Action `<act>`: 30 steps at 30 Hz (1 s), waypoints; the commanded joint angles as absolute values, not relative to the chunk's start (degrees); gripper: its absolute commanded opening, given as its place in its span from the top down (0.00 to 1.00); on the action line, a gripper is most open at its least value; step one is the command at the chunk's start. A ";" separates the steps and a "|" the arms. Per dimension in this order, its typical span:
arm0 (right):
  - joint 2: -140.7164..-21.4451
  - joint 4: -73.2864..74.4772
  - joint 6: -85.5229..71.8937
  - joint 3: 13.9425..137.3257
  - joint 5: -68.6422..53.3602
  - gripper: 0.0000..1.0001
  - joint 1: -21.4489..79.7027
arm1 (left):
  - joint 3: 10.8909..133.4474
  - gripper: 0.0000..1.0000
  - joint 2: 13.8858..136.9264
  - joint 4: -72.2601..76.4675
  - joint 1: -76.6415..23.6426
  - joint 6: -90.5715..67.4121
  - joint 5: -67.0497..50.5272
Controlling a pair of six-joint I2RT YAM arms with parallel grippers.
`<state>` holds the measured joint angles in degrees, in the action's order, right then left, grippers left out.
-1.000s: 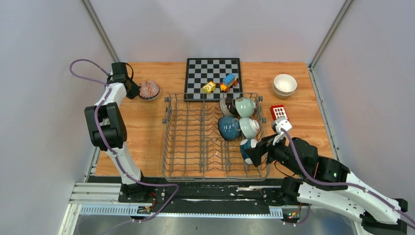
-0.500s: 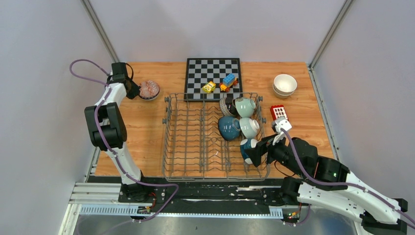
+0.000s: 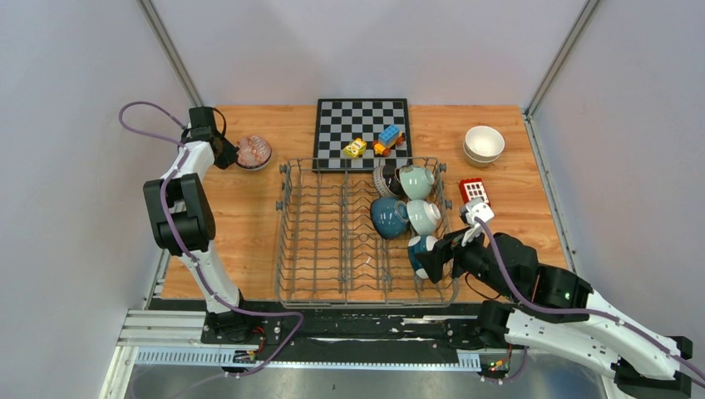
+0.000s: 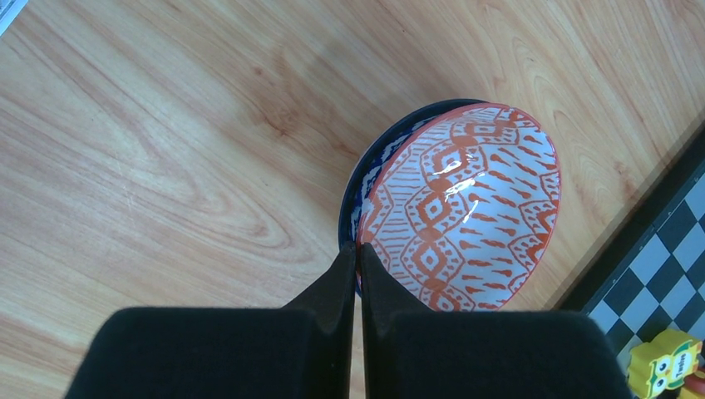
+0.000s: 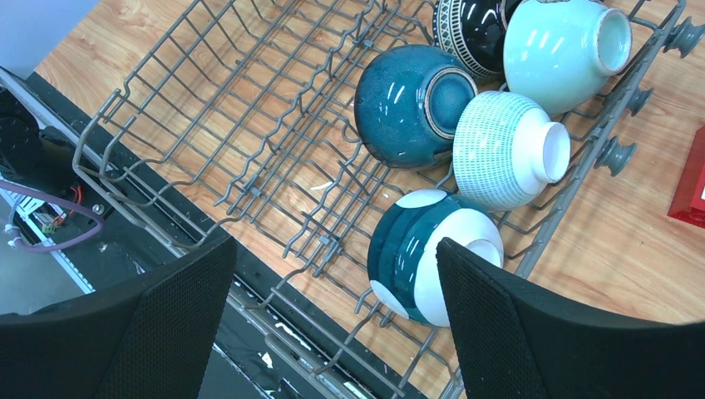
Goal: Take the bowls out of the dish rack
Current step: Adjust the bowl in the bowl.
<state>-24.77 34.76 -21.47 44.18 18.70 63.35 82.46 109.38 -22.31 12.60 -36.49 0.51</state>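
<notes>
Bowls lie in three places. Five rest on their sides in the right half of the large grey wire dish rack (image 3: pixel 287 241) at the middle of the wooden bench (image 3: pixel 241 224). At the far end are a black bowl with a white patterned band (image 5: pixel 470 25) and a pale mint bowl (image 5: pixel 565 50). In the middle are a dark teal bowl (image 5: pixel 407 104) and a white bowl with fine mint lines (image 5: pixel 507 150). Nearest is a teal-and-white bowl (image 5: pixel 424 253).

The right tool (image 5: pixel 332 249) hangs over that nearest bowl with its fingers wide apart and nothing between them.

Two cream bowls (image 3: pixel 484 143) sit stacked at the far right of the bench. At the far left, an orange-and-white patterned bowl (image 4: pixel 461 208) sits nested in a dark blue bowl (image 4: pixel 353 187).

The left tool (image 4: pixel 357 258) has its fingers pressed together, the tips right at the near rims of that pair; whether they touch I cannot tell.

A black-and-white chessboard (image 3: pixel 362 133) carrying small toy blocks (image 3: pixel 376 143) lies just beyond the rack.
</notes>
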 commanded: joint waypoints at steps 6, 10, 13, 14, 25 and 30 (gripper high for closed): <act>-25.15 35.33 -21.96 44.68 19.43 0.07 62.84 | 83.80 0.66 107.85 -22.37 12.55 -34.97 -0.62; -25.07 35.26 -21.94 44.74 19.27 0.07 62.81 | 84.46 0.52 106.45 -22.93 12.57 -33.58 -0.12; -25.09 35.24 -21.75 44.60 19.08 0.07 62.84 | 85.28 0.46 105.37 -23.39 12.54 -31.67 3.65; -25.05 35.24 -21.66 44.58 19.15 0.07 62.78 | 85.71 0.46 105.30 -23.60 12.57 -31.20 4.70; -24.69 35.59 -20.49 44.03 20.29 0.06 62.84 | 90.53 0.49 109.67 -22.60 10.99 -18.81 6.48; -25.44 35.63 -19.67 44.27 20.65 0.06 62.84 | 90.77 0.48 111.80 -20.97 10.55 -16.43 4.71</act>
